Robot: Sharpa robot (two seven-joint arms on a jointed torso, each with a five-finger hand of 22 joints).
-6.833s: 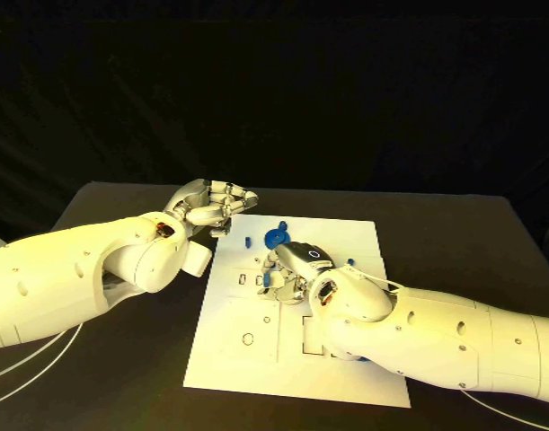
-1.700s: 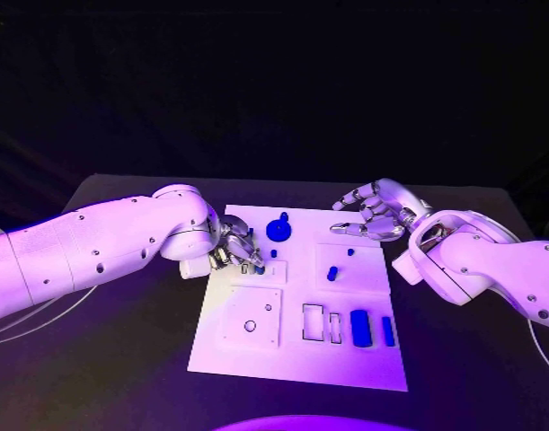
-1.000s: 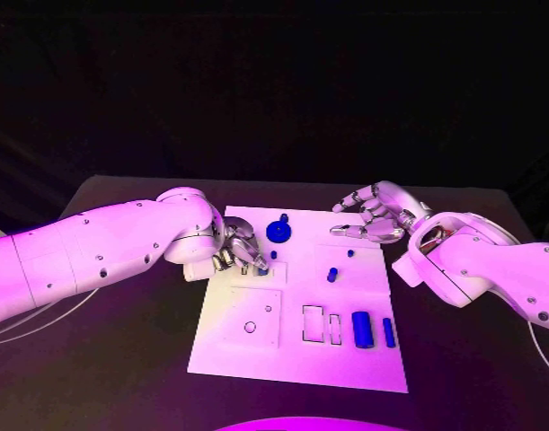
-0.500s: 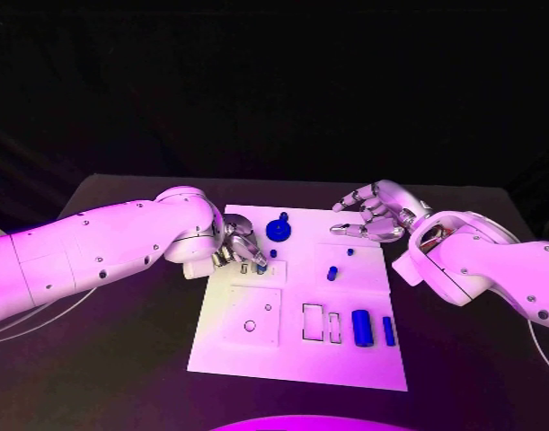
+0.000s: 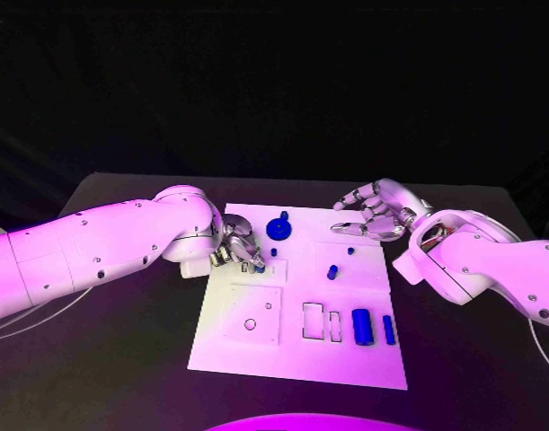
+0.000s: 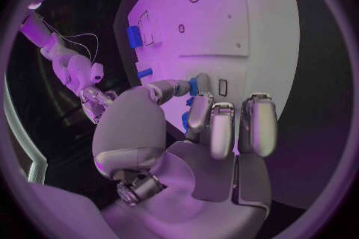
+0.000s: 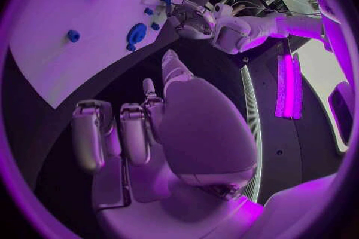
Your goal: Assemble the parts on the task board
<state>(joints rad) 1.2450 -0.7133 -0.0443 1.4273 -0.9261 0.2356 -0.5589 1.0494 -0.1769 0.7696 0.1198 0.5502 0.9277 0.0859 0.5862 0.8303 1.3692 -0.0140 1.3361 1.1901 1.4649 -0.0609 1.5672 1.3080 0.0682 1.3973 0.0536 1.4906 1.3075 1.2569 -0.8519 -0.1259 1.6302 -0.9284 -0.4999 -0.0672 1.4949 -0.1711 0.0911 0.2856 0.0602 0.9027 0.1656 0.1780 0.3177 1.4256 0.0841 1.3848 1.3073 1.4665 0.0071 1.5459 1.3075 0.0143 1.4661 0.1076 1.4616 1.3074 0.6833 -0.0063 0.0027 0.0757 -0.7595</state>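
Task board (image 5: 255, 346) lies before us, our left hand (image 5: 239, 247) pinching a small blue part (image 5: 260, 267) over it, our right hand (image 5: 376, 212) spread and holding nothing.

One white task board (image 5: 294, 350) lies on one worktop (image 5: 132, 359). Six blue parts show on it: one round knob (image 5: 278, 231), three small pegs (image 5: 332, 272), and two upright blocks (image 5: 364, 327). Two hands, left hand (image 5: 238, 249) and right hand (image 5: 376, 213).

The task board (image 5: 303, 355) is white, marked with thin dark outlines of rectangles and small circles. The parts (image 5: 362, 327) on it are blue. The counter (image 5: 119, 359) is black. Each robot hand (image 5: 238, 246) is silver, on a white arm (image 5: 80, 256).
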